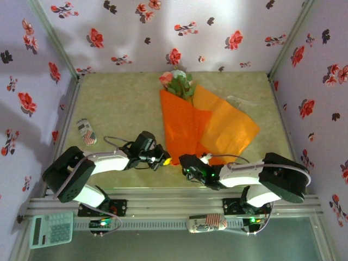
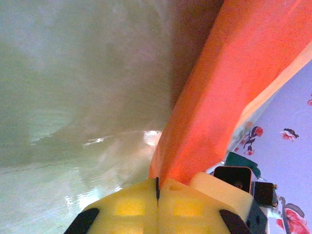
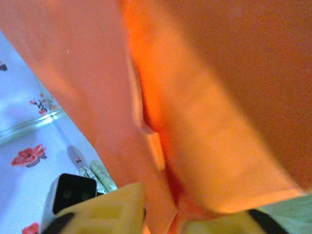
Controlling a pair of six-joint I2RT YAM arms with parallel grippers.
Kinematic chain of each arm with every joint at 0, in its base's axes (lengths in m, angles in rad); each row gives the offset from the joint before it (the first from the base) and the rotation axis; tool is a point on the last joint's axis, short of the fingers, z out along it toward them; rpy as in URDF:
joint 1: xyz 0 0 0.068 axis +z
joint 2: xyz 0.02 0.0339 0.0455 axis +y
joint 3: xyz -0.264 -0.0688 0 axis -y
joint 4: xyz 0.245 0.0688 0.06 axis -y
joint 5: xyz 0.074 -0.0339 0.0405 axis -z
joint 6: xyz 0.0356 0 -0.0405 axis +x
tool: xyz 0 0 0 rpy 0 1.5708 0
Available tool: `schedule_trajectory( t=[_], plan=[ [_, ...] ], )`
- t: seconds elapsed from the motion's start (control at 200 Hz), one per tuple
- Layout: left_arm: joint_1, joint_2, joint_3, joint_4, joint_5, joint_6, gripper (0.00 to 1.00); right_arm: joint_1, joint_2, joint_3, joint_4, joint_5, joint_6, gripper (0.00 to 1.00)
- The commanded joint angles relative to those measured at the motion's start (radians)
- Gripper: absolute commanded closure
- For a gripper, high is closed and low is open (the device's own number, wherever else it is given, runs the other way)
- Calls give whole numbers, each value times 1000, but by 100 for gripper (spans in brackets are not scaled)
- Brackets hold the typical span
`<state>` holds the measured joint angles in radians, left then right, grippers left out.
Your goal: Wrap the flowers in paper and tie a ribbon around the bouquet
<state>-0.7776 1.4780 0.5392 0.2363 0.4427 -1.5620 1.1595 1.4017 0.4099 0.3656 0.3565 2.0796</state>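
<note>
Aluminium rail (image 1: 163,204) runs along the near edge of the table (image 1: 119,103). A pale green calculator (image 1: 50,229) sits at its near-left corner and a little flag-print pack (image 1: 206,223) is parked on it toward the right.

Just past that, both arms meet at the near-middle. The left gripper (image 1: 163,160) (image 2: 157,187) has its yellow padded fingers pressed flat together, right at the narrow tip of the paper (image 1: 185,128) (image 2: 219,97) (image 3: 219,97). Can't tell if any paper is caught in there. The right gripper (image 1: 204,160) (image 3: 163,217) has a finger on each side of that same narrow end and is closing on the folded layers.

The paper is thin, bright orange and creased. Its left side is folded over into a rough cone, while the right side is a loose lighter flap lying flat toward the right edge. The cone widens toward the far edge, and the flowers (image 1: 178,81) poke out there, pink and cream blooms with green leaves.

A sheer whitish ribbon (image 1: 239,100) lies just beside the flap, far-right. A second flag-print pack (image 1: 86,132) sits by the left edge. The table top is a glossy, marbled olive surface, with lilac wallpaper (image 1: 136,32) behind it.
</note>
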Motion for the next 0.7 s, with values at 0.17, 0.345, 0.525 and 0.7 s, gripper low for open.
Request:
schedule_trajectory(
  t=[0.17,0.345,0.525,0.7],
  plan=[
    [14,-10,4,-6,15,-5,100,6,-18,-20,-47,59,382,100],
    [15,-17,2,-11,15,-12,100,7,-22,-22,-58,49,389,98],
    [15,4,11,6,19,-13,100,6,-16,-13,-59,34,384,57],
    [15,10,15,9,21,-12,100,7,57,-27,35,40,401,62]
  ],
)
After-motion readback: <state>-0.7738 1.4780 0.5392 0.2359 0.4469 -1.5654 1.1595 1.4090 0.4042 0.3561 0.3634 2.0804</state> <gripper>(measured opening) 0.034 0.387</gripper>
